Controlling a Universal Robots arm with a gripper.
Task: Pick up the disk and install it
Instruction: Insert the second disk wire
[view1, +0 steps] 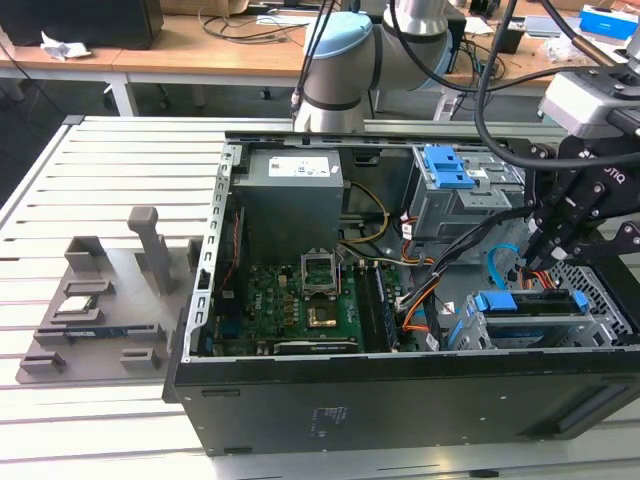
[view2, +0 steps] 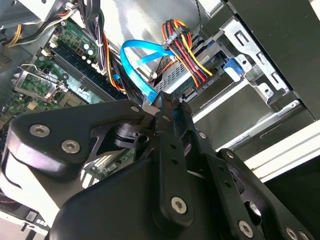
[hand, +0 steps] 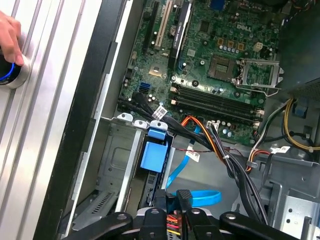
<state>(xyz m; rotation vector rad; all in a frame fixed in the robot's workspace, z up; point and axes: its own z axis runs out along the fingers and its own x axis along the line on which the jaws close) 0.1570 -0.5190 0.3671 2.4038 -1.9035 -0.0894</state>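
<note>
Exterior view looks down at the open black computer case (view1: 400, 400) from above; both wrist views peer closely inside it.

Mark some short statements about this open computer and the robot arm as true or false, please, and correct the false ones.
1. The case is open, and its circuit board is visible. True.
2. The gripper hangs over the grey tray. False: it is over the case's end at the exterior view's right, and the tray lies outside the case at that view's left.
3. A blue cable runs inside the case close to the gripper. True.
4. A hand rests on a round button. True.
5. A fan covers the socket. False: the socket is uncovered.
</note>
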